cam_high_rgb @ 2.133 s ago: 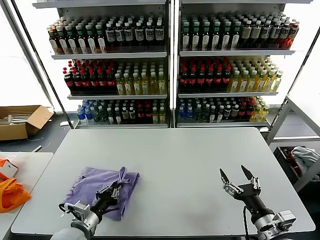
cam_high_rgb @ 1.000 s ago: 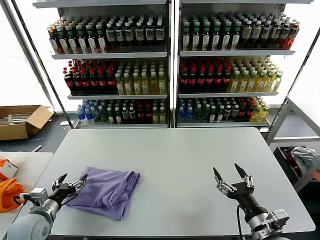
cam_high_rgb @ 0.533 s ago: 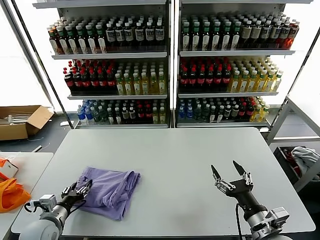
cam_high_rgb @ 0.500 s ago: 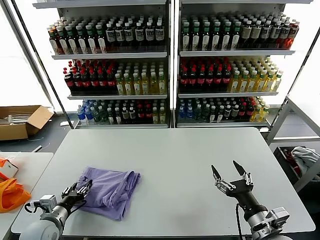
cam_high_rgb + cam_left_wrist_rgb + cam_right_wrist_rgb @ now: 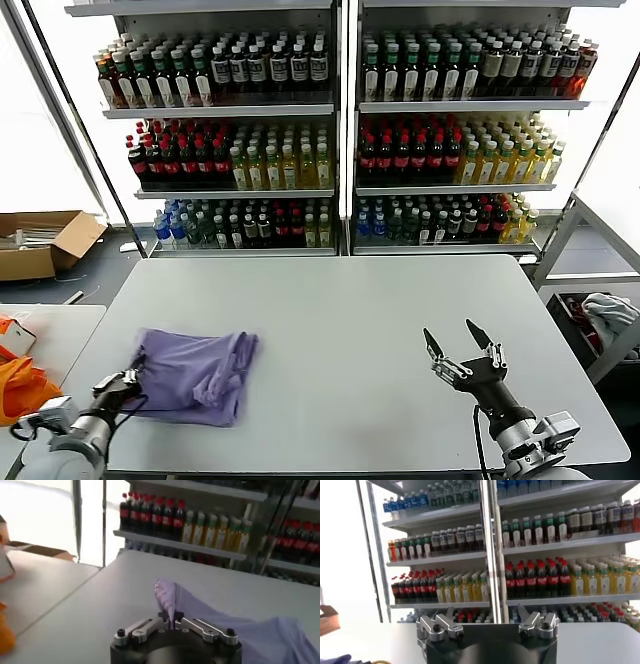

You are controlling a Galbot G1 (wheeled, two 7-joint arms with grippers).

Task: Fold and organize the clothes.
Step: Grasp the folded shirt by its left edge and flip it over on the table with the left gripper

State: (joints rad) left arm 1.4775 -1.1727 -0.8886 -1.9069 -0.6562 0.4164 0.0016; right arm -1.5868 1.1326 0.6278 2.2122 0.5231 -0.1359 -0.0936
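Observation:
A lavender T-shirt (image 5: 195, 370) lies folded on the grey table (image 5: 340, 300), near its front left corner. My left gripper (image 5: 130, 382) is shut on the shirt's left edge. In the left wrist view a pinched fold of the shirt (image 5: 167, 596) rises from between the closed jaws of my left gripper (image 5: 171, 621), and the rest of the cloth spreads away to the right of it. My right gripper (image 5: 459, 345) hovers open over the table's front right, with nothing between its fingers. In the right wrist view the right gripper (image 5: 487, 617) faces the drink shelves.
Shelves of bottled drinks (image 5: 340, 130) stand behind the table. A second table (image 5: 45, 330) lies to the left with an orange fabric item (image 5: 20, 388) on it. A cardboard box (image 5: 45, 240) sits on the floor at left, and a bin with a white-grey bundle (image 5: 600, 315) at right.
My left gripper moved in from the left, closed on the shirt's left edge, and pulled the shirt a little toward the left. The right gripper has stayed open and almost still.

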